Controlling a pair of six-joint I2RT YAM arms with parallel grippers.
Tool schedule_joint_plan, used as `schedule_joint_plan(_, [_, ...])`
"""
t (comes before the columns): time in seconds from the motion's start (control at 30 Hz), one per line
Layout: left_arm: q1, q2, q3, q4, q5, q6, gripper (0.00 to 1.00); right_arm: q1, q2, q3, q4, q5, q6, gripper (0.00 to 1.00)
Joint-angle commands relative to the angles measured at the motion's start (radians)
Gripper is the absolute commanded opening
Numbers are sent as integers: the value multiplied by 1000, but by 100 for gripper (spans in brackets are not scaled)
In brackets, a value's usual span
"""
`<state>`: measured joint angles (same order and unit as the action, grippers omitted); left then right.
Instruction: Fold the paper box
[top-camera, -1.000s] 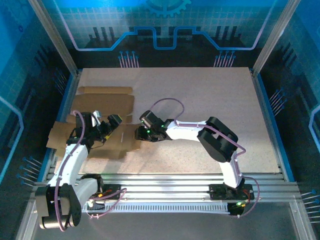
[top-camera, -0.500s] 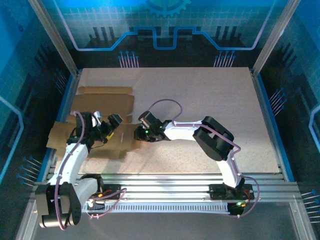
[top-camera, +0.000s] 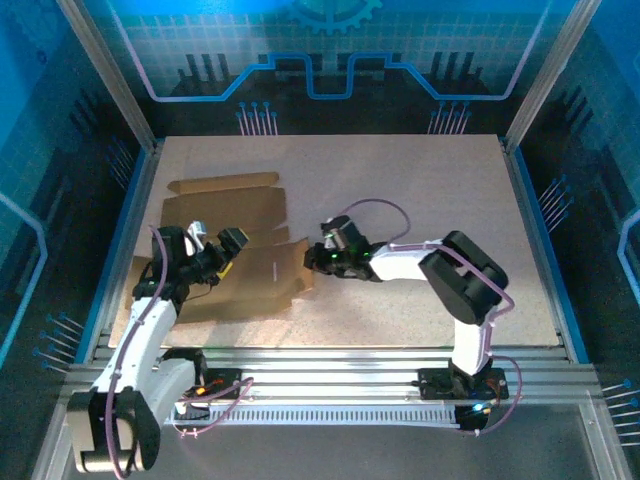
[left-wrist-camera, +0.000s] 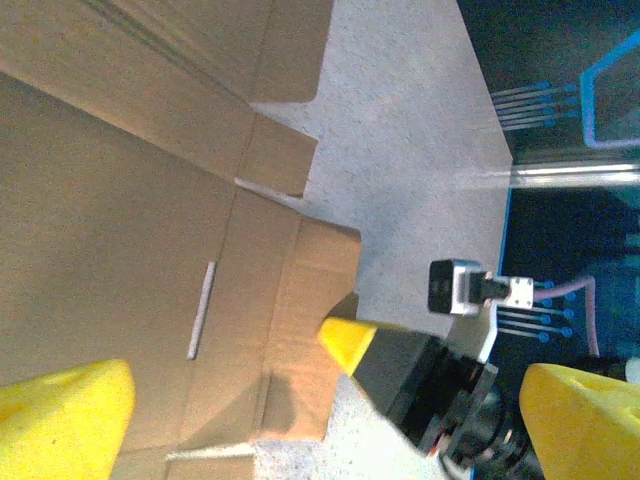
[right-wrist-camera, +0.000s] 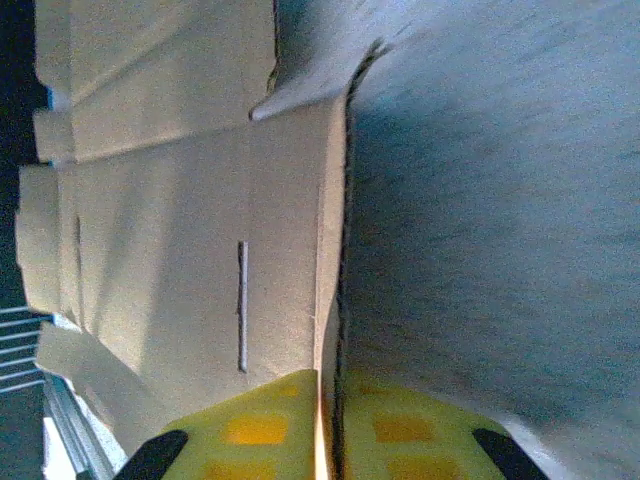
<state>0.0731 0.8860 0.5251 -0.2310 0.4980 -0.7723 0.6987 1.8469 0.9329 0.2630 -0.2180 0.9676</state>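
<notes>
- Paper box (top-camera: 235, 265): a flat, creased brown cardboard cut-out, not yet folded. It lies on the left half of the table (top-camera: 430, 200), with its far flaps reaching toward the far-left corner. It looks light, stiff between the scores and ready to hinge along them. It would probably slide on the tabletop if pulled without a second hold. Edges and flap borders are the sensible places to grip, since the middle lies flat against the surface.
- Left gripper (top-camera: 217, 242): it hovers over the middle of the sheet with its jaws spread wide and holds nothing.
- Right gripper (right-wrist-camera: 330, 425): its yellow pads are pressed together on the outer edge of the right flap (left-wrist-camera: 320, 270), which appears raised a little off the table.
- Slit (right-wrist-camera: 242, 305): a thin cut in the panel just left of the pinched flap, likely a tab slot.
- Views: the right wrist view makes plain that the board's edge is sandwiched between the pads, a detail too small to read from overhead. The left wrist view shows the shadow under the flap. The overhead view gives most of the sheet's outline.
</notes>
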Motion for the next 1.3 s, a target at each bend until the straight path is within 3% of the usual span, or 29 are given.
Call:
schedule_joint_plan(0.0, [-42, -26, -8, -40, -52, -18, 99, -97, -101, -80, 13, -73, -67, 15])
schedule_joint_plan(0.23, [-157, -46, 9, -69, -140, -79, 99, -358, -232, -187, -107, -253, -206, 15])
schedule_joint_plan(0.33, [-223, -32, 57, -146, -216, -52, 99, -401, -251, -194, -115, -345, -257, 17])
schedule_joint_plan(0.57, [-237, -15, 62, -130, -254, -95, 99, -330, -255, -209, -71, -384, -274, 30])
schedule_joint_plan(0.87, [-237, 56, 102, -104, -234, -40, 100, -155, -198, -180, -11, -301, -230, 41])
schedule_joint_plan(1.27, [-237, 92, 88, -47, -167, 78, 99, -40, -121, -140, 32, -186, -183, 47])
